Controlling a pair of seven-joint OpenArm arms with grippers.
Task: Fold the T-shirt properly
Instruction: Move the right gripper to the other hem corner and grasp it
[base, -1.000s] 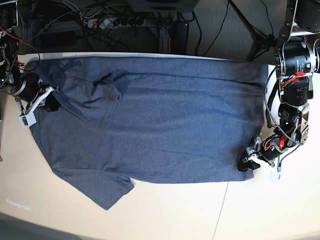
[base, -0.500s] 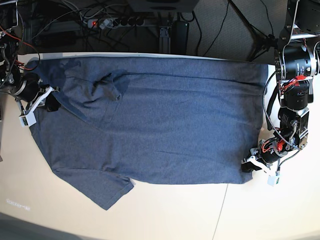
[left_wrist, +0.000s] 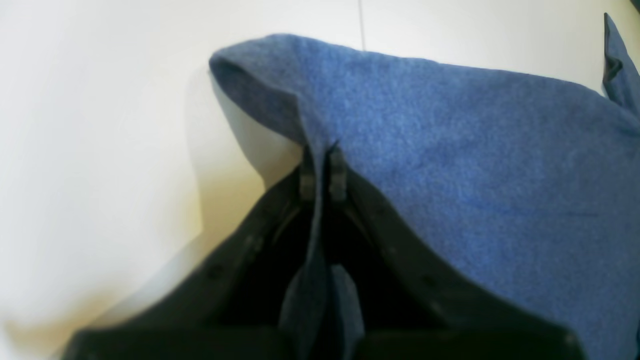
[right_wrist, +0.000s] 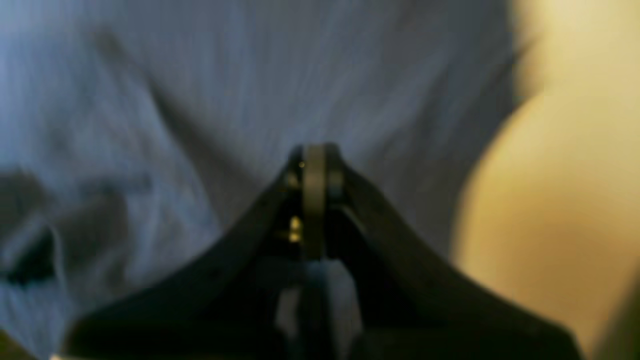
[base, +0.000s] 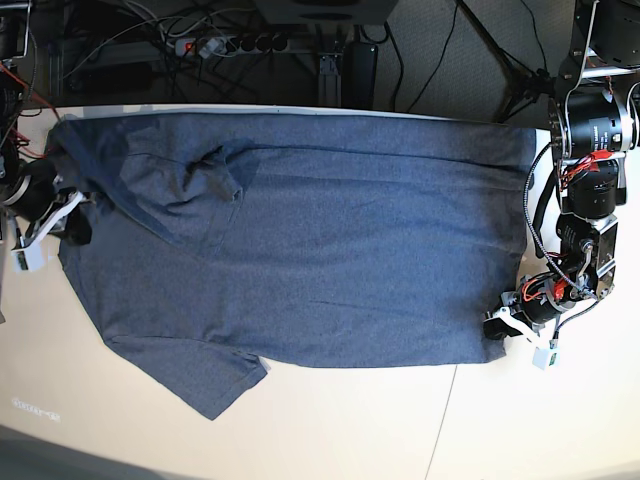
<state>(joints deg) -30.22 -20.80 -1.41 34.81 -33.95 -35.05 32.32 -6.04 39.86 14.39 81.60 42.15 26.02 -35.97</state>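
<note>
The left arm is reaching down along the right edge of the base view, its wrist bent in toward the cloth, and the left gripper (base: 497, 325) is sitting low at the hem corner of the T-shirt (base: 320, 240). The right arm is coming in from the opposite edge of the base view, and the right gripper (base: 72, 218) is moving raised above the shoulder end of the garment.

In the left wrist view the jaws of the left gripper (left_wrist: 322, 167) are standing almost together, pinching a thin fold of blue-grey fabric (left_wrist: 450, 150) between them. A strip of cloth is running back between the jaws toward the camera, and the hem is rising in a small peak just ahead of the tips and to their left.

In the right wrist view, which is blurred, the jaws of the right gripper (right_wrist: 315, 165) are pressing together with no visible gap; cloth (right_wrist: 200, 90) is filling the space ahead of the tips and a pale bit of it is showing behind them, between the jaws.

The T-shirt is lying spread flat between the two grippers, one sleeve (base: 215, 385) sticking out toward the near edge, a rumpled fold (base: 215, 175) lying close to the right gripper. It is resting on a pale cream table (base: 350, 420). Beyond the far edge, a power strip (base: 225, 43) and dark cables (base: 430, 60) are lying on a dark floor.
</note>
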